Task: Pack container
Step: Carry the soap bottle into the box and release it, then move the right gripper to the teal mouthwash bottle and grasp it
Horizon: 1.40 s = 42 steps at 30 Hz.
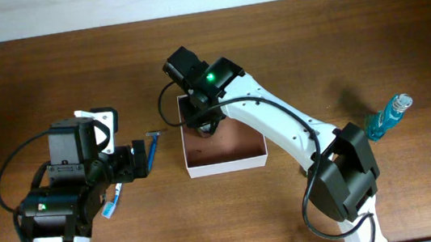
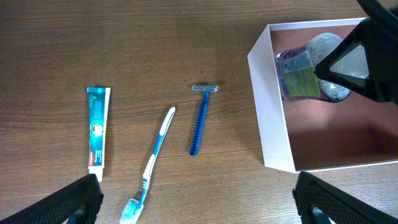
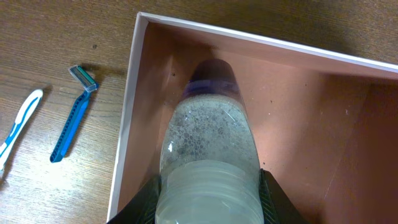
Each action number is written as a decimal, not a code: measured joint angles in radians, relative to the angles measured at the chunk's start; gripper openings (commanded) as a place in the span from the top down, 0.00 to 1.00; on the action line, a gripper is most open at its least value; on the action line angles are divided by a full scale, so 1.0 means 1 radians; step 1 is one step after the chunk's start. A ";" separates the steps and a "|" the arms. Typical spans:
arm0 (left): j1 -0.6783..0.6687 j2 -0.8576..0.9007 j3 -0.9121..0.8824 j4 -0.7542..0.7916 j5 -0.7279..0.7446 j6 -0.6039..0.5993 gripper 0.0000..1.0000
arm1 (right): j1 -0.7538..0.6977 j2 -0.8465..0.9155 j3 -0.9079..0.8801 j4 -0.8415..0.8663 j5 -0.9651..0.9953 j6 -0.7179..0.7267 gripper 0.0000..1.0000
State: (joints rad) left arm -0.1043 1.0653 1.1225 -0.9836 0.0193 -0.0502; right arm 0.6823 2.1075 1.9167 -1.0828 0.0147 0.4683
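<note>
The container [image 1: 229,166] is a square white box with a reddish-brown inside, at the table's middle; it also shows in the left wrist view [image 2: 267,124] and the right wrist view [image 3: 127,118]. My right gripper [image 3: 208,199] is shut on a purple bottle [image 3: 208,149] with a clear cap, held inside the container at its far left corner [image 2: 311,74]. My left gripper [image 2: 199,205] is open and empty, above the table left of the container. A blue razor [image 2: 199,121], a blue-white toothbrush [image 2: 152,162] and a toothpaste tube [image 2: 98,127] lie on the table.
A blue bottle [image 1: 386,118] stands on the table at the right. The razor [image 3: 71,121] and toothbrush [image 3: 15,130] lie just outside the container's left wall. The right arm [image 1: 281,122] reaches over the container.
</note>
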 measured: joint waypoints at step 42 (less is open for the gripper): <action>0.000 0.000 0.000 0.000 0.000 0.000 0.01 | -0.995 -0.412 -0.036 -0.413 0.126 -0.172 0.01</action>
State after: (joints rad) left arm -0.1043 1.0653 1.1225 -0.9840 0.0196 -0.0498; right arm -0.3126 1.6958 1.8805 -1.4960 0.1410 0.2958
